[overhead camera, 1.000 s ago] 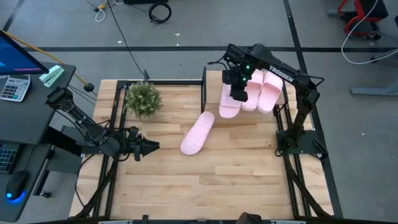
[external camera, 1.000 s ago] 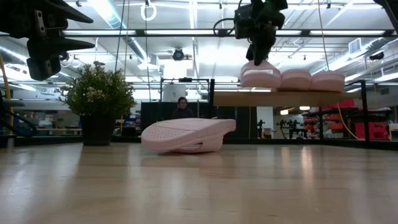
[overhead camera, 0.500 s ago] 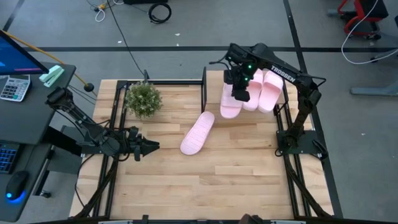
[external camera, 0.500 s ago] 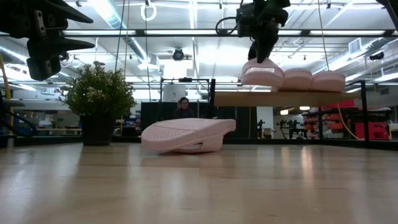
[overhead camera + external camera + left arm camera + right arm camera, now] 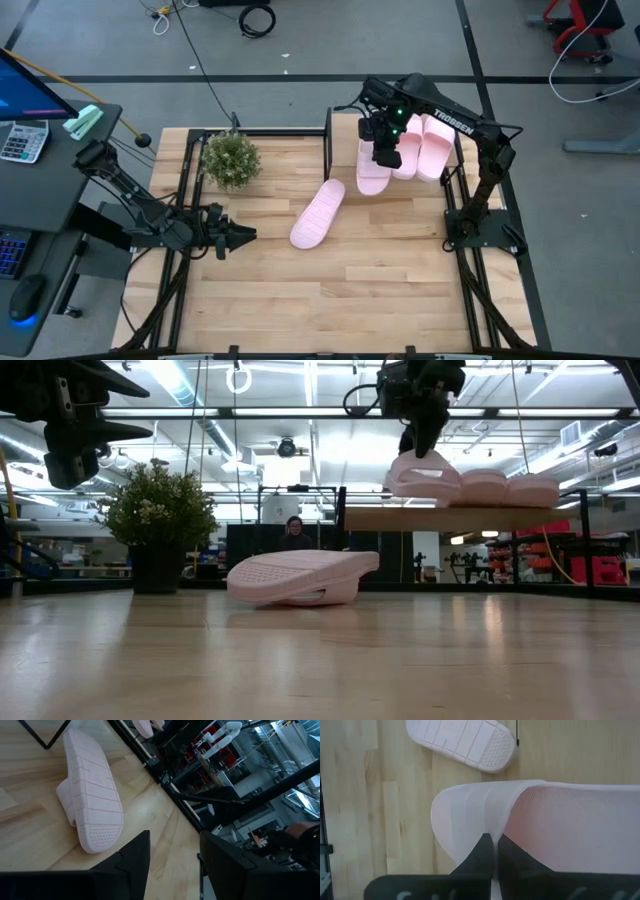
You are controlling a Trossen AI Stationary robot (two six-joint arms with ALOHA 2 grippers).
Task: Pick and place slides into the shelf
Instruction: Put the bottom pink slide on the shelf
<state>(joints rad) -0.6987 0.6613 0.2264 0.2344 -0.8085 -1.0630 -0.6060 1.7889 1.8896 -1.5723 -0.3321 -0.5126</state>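
Three pale pink slides are on the shelf [image 5: 342,140] at the table's far right. My right gripper [image 5: 385,157] is shut on the leftmost slide [image 5: 372,172], which shows tilted in the low view [image 5: 425,477]. The other two slides [image 5: 485,485] [image 5: 530,488] rest sole-down on the shelf board [image 5: 460,518]. One more slide [image 5: 318,213] lies sole-up on the tabletop at mid table. My left gripper [image 5: 248,235] waits open above the table's left side, pointing toward that slide [image 5: 92,795]. My right gripper pinches the rim of the slide's wide strap [image 5: 492,827] between its two shut fingers [image 5: 482,851]. The fingers come from above, pointing steeply down. The slide sits tilted, its left side raised and the side next to the other slides down on the shelf board.
A potted plant [image 5: 230,158] stands at the table's far left. Black metal uprights [image 5: 328,135] frame the shelf, and black rails run along the table's left and right edges. Bare planks lie between the loose slide and the near edge.
The slide in my right gripper has tipped. It lay flat on the shelf a second ago; now its left side is raised, and it has shifted a little toward the other two slides.
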